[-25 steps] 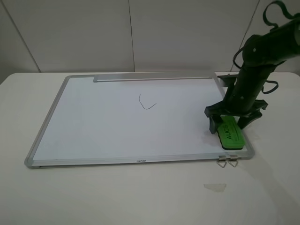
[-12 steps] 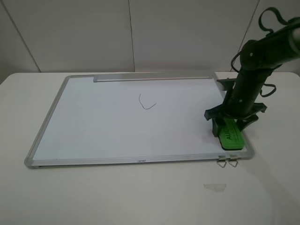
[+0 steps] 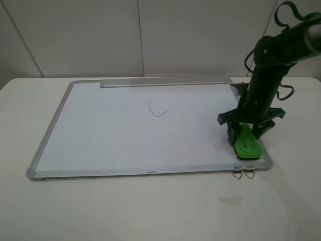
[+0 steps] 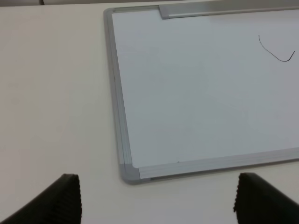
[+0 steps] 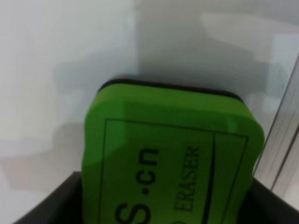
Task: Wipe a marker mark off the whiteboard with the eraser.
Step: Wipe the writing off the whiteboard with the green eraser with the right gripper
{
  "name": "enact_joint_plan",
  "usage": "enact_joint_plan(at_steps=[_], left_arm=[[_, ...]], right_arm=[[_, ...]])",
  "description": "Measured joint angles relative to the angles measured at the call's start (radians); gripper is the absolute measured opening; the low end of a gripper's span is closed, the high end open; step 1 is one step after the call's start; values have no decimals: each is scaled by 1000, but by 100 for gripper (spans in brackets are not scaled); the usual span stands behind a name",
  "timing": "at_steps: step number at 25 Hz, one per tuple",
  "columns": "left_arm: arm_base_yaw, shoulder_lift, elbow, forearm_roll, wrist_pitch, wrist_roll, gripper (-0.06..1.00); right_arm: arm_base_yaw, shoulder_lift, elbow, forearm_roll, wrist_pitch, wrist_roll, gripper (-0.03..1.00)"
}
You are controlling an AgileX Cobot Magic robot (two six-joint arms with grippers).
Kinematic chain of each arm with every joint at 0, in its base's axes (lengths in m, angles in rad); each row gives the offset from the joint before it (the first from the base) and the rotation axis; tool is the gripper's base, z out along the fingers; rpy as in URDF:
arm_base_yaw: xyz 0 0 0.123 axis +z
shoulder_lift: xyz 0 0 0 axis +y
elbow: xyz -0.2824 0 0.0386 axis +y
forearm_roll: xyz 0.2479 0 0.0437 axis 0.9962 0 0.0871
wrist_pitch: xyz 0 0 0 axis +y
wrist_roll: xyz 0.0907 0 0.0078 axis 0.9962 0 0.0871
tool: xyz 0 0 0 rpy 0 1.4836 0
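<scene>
Eraser gripped at the board corner, mark not wiped yet.

Right gripper (image 3: pixel 245 131) is down over the eraser (image 3: pixel 246 143) at the lower-right corner of the whiteboard (image 3: pixel 50 133). In the right wrist view its jaws sit against both long sides of the green block, so it reads as clamped on it. The eraser looks flat on the board surface, not lifted. The marker mark (image 3: pixel 157 110) is intact, centre-frame and slightly up, well apart from the eraser and to its left. Left gripper (image 4: pixel 159 200) has its fingers spread wide with nothing between them, held high and well back from the board, facing its lower-left corner. My read: the grasp is done or nearly so. Left to do: carry the eraser over to the mark, then wipe it.
</scene>
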State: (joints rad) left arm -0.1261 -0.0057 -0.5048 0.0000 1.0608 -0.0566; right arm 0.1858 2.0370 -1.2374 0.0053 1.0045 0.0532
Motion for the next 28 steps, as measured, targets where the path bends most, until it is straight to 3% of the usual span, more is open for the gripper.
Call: enact_joint_plan(at_steps=[4,11,20,28], left_arm=[[0,0,0,0,0,0,69],[0,0,0,0,0,0,69],[0,0,0,0,0,0,69],[0,0,0,0,0,0,69]], right_arm=[[55,0,-181,2,125,0,61],[201,54,-500,-5,204,-1,61],[355,293,-805,-5,212,-90,61],[421,500,-942,-5,217,-242,61]])
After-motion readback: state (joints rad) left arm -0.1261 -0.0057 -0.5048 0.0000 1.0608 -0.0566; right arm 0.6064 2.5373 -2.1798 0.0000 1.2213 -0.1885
